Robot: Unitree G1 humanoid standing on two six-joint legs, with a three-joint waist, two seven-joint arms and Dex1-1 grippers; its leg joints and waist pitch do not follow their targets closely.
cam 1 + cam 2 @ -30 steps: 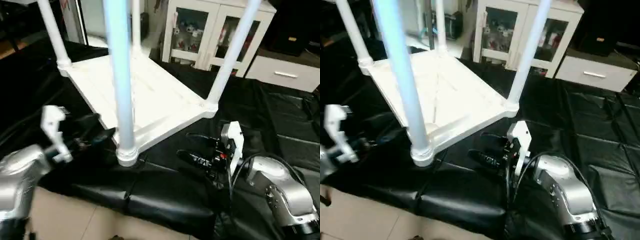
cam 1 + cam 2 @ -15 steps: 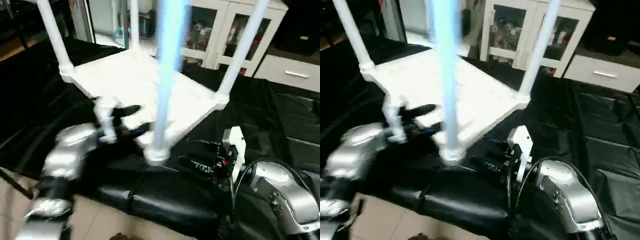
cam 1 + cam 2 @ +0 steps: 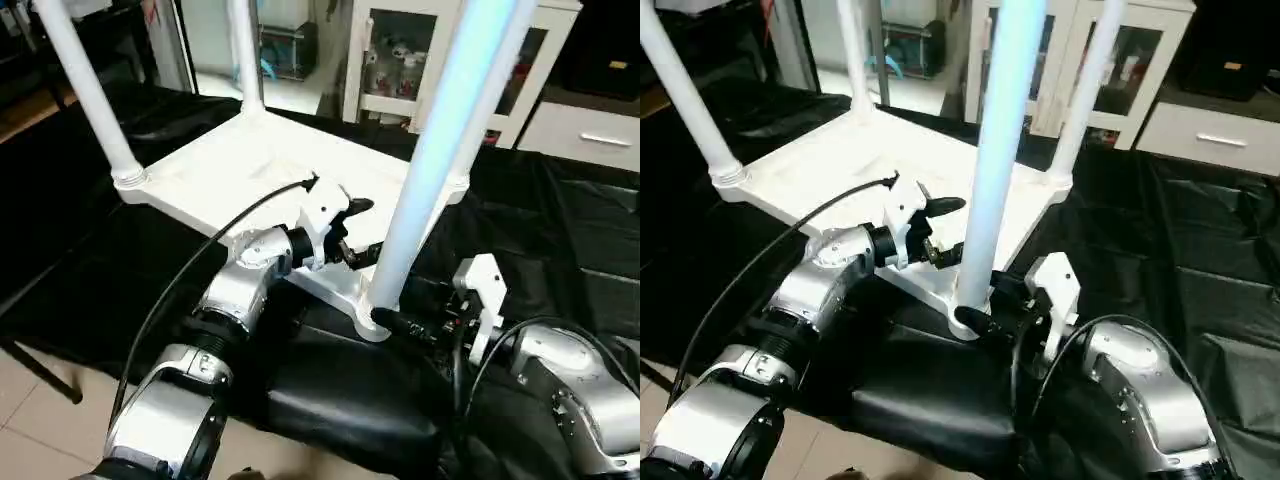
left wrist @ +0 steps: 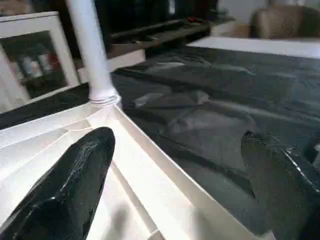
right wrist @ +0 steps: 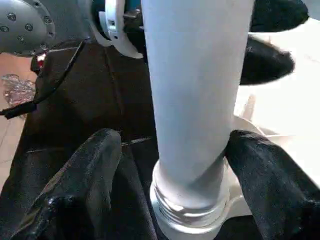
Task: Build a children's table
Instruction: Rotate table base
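Note:
The children's table lies upside down on black cloth, its white top (image 3: pixel 250 165) flat and its white tube legs standing upright. The nearest leg (image 3: pixel 440 140) rises from the front corner socket (image 3: pixel 372 322). My left gripper (image 3: pixel 362 232) is open just left of that leg, above the top's near edge, with nothing between its fingers (image 4: pixel 75 175). My right gripper (image 5: pixel 175 142) is open and straddles the base of the nearest leg. One finger (image 5: pixel 95 175) stands clear of the leg and the other (image 5: pixel 265 175) is close against the collar.
Black cloth (image 3: pixel 560 230) covers the work surface and drops off at the front toward a tiled floor (image 3: pixel 40 420). Behind stand a white glass-door cabinet (image 3: pixel 400 60) and a white drawer unit (image 3: pixel 590 135). A black cable (image 3: pixel 200 260) loops from my left wrist.
My left arm has swung in from the left, bringing its open gripper beside the nearest leg. The right gripper now sits around that leg's base. The camera has shifted too.

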